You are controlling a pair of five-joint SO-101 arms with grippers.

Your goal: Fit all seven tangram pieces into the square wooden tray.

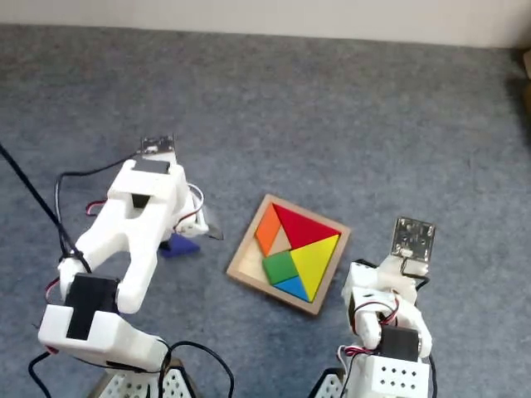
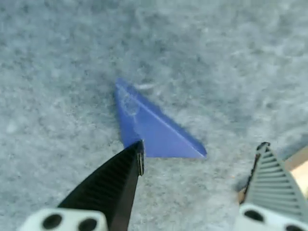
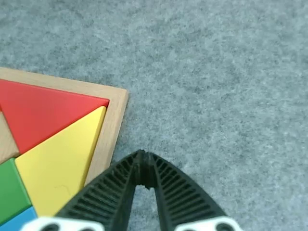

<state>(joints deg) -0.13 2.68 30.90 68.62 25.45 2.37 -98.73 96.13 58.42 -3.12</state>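
Left gripper [image 2: 201,146]: fingers spread wide, holding nothing. The black finger [image 2: 118,185] has its tip at one edge of the blue triangle [image 2: 151,127]; whether it touches cannot be told. The pale ribbed finger [image 2: 272,185] stands apart from the piece, on the tray's side.

Blue triangle [image 1: 178,245]: lies flat on the grey carpet [image 1: 332,108], left of centre in the high view, half under the left arm [image 1: 137,220] and outside the tray.

Right gripper [image 3: 144,163]: fingers closed tip to tip, empty, over carpet just beside the tray's rim.

Square wooden tray [image 1: 265,288]: centre of the high view, turned corner-up, between the two arms. It holds:
- red triangle [image 1: 303,224], upper right
- yellow triangle [image 1: 319,257], touching the red one
- green square [image 1: 280,267], lower left
- light blue triangle [image 1: 292,288], at the bottom
- orange piece [image 1: 267,230], upper left
- small plain-wood triangle among orange, red and green; the bare gap is at the tray's left corner.

Right arm [image 1: 386,319]: lower right of the high view, next to the tray's right corner.
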